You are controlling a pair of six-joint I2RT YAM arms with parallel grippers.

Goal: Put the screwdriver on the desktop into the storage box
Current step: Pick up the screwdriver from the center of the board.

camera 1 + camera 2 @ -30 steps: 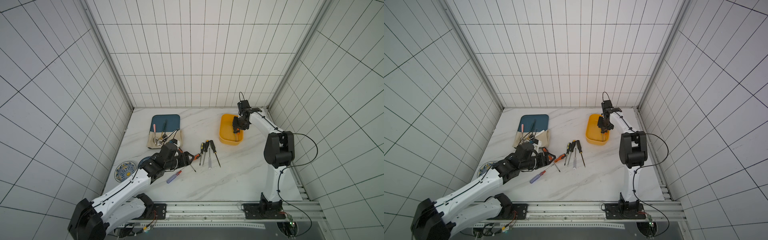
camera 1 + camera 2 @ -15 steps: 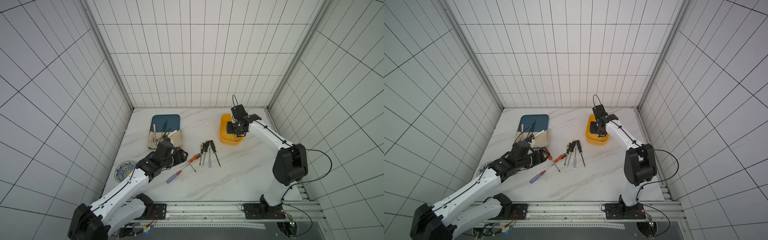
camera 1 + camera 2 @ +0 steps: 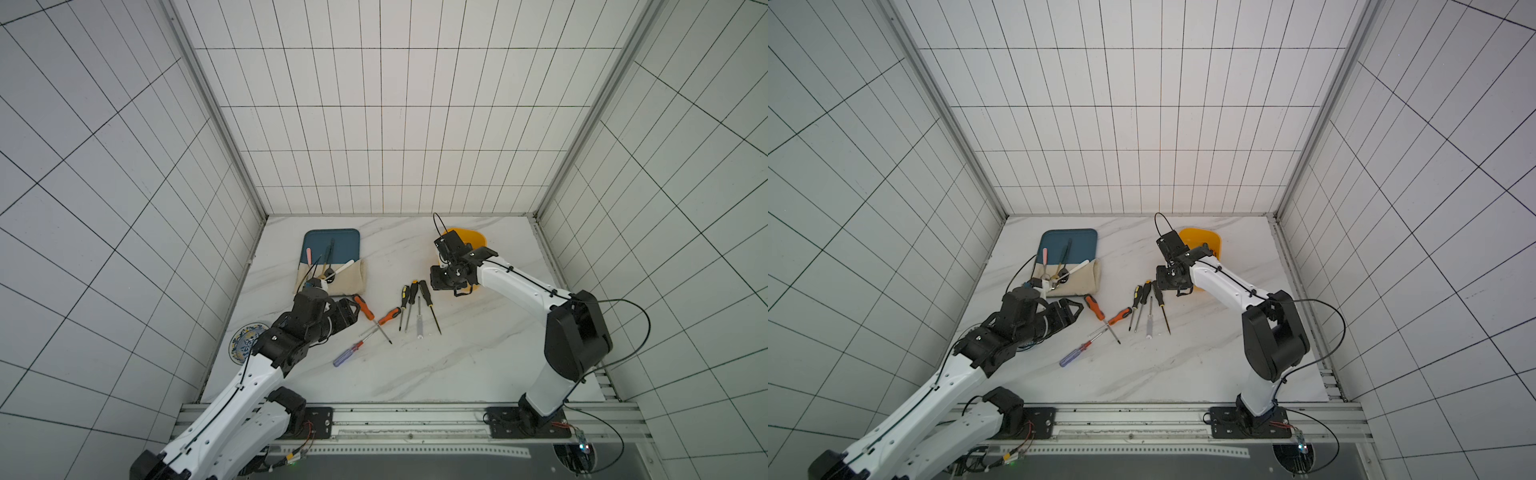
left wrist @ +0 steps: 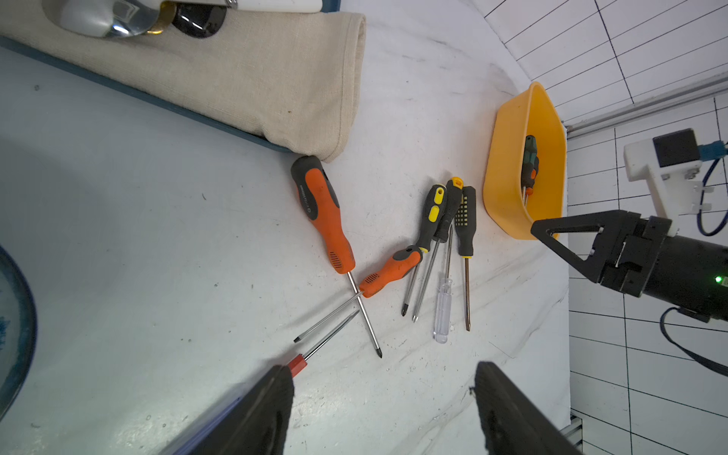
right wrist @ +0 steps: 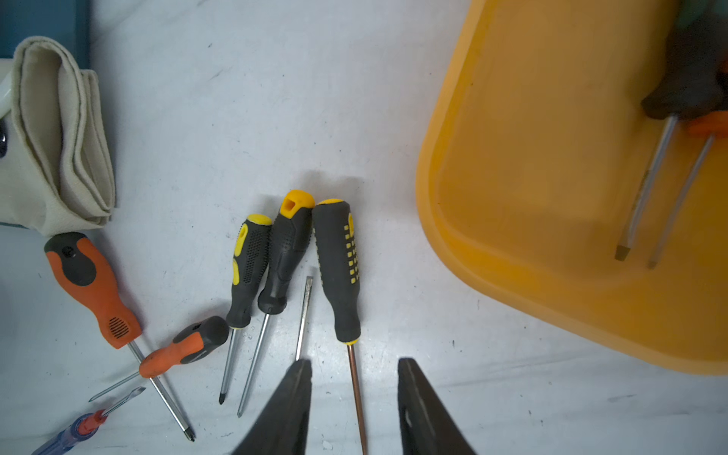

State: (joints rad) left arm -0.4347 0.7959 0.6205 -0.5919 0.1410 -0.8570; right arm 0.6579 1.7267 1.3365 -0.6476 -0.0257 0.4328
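Seven screwdrivers [image 3: 423, 291] loose mid-frame on the counter [image 3: 457, 365], two more in the yellow box [image 3: 477, 239] up-right of them; left claw [image 4: 384, 378] wide open, right claw [image 5: 354, 364] partly open, both empty.

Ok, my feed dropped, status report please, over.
Left gripper open, empty. Right gripper open, empty, over black-yellow screwdriver. Storage box holds two screwdrivers; seven more on desktop. Nothing blocking.

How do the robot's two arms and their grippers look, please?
The left arm and right arm have white shells, black joint housings and thin black cables along them. The left gripper and right gripper are black, with tapering triangular fingers; a small green light glows behind the right one.
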